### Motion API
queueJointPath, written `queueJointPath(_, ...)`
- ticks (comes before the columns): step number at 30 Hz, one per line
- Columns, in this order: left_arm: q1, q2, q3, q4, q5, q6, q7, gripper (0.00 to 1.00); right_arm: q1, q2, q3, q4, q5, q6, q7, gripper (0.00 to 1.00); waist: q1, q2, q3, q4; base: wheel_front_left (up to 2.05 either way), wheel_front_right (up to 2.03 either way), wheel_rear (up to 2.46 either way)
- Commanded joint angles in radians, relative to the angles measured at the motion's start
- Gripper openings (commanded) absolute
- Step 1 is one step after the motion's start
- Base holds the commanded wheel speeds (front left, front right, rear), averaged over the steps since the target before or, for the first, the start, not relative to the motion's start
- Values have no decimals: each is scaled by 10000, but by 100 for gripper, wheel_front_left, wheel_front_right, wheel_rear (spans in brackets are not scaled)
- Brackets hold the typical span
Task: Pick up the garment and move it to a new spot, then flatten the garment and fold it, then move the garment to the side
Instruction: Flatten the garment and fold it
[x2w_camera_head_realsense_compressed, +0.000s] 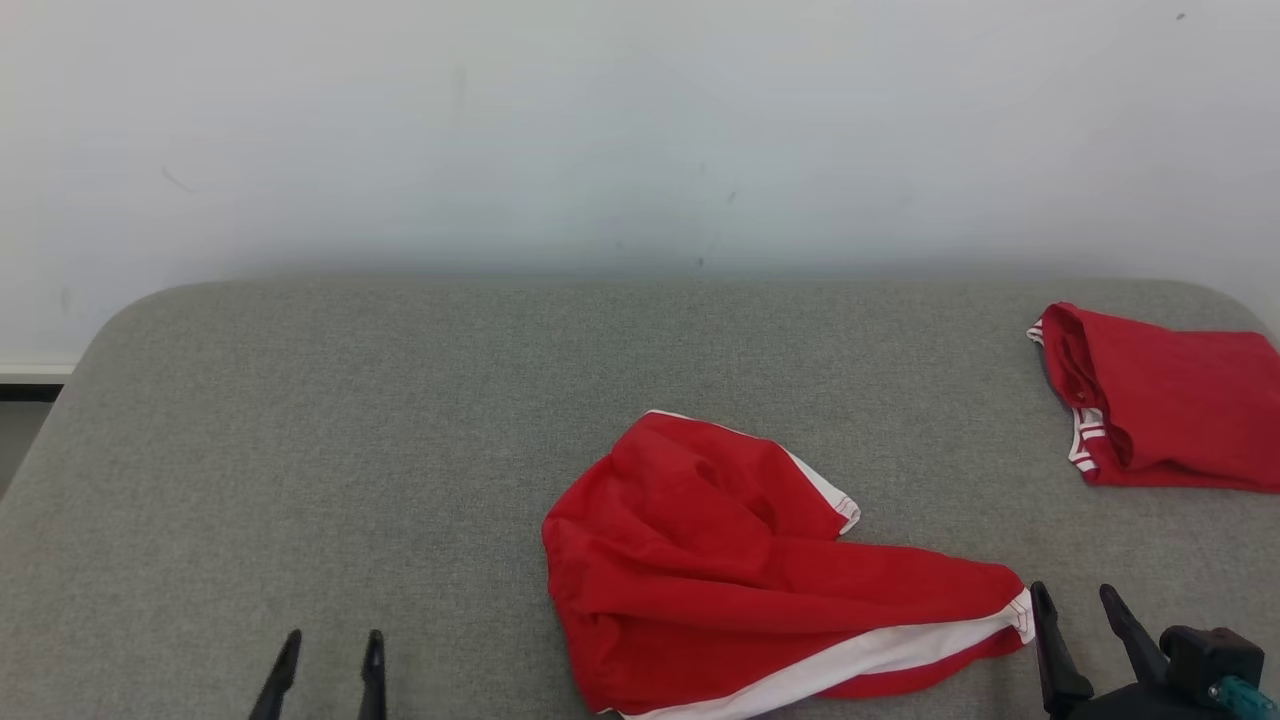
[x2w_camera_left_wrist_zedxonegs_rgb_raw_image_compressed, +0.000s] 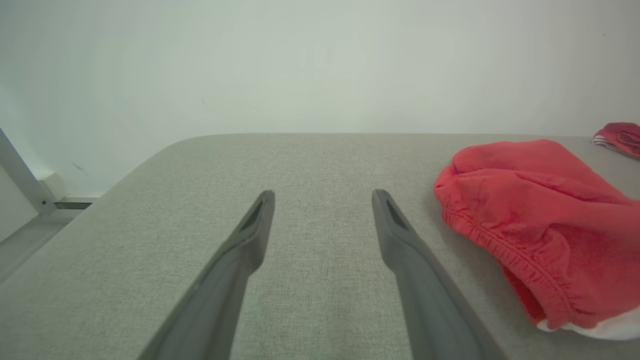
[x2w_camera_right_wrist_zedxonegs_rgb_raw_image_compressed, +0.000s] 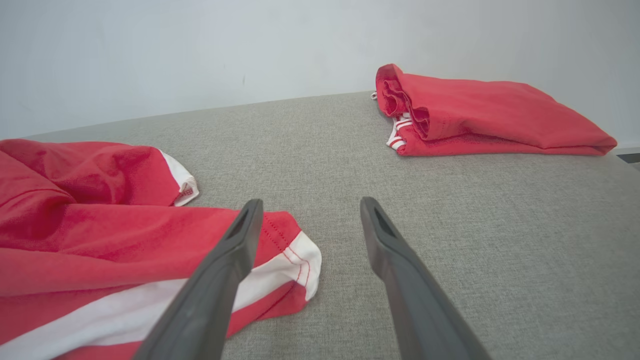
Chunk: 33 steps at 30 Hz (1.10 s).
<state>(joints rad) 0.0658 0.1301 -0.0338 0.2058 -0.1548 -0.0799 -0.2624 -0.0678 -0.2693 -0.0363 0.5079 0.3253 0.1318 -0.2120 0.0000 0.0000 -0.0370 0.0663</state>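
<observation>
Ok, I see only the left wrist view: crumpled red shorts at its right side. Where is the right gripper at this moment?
Observer: The right gripper is open and empty, right beside the white-striped leg hem of the red shorts.
Operator: And the red piece far behind the shorts?
Observer: A second red garment, folded, lying apart from the shorts near the far right edge of the grey table.

Garment (x2w_camera_head_realsense_compressed: 720, 570) front-centre on table (x2w_camera_head_realsense_compressed: 350, 450); second garment (x2w_camera_head_realsense_compressed: 1170, 410) back-right, maybe at edge.
</observation>
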Motion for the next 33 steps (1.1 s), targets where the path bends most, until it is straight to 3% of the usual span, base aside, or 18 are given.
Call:
queueJointPath(1,24,-71,-199,180,90,-102,-32,100,236,80,-52,-157,-7,-27,-113,100,0,0,-9,9,0,0,0)
queueJointPath(7,-31,-152,-1350,1343,41,-434,-32,100,686,258,-116,-516,-67,-27,-144,100,0,0,80,-84,0,0,0)
queueJointPath(21,-1455,-123,-4196,3471,-1195,-491,-32,100,67,260,446,-372,-81,-27,216,100,0,0,580,-529,0,0,0)
queueJointPath(33,-2423,6,-4878,4364,-1916,-492,-33,100,-621,152,815,390,58,-27,172,100,0,0,849,-673,0,0,0)
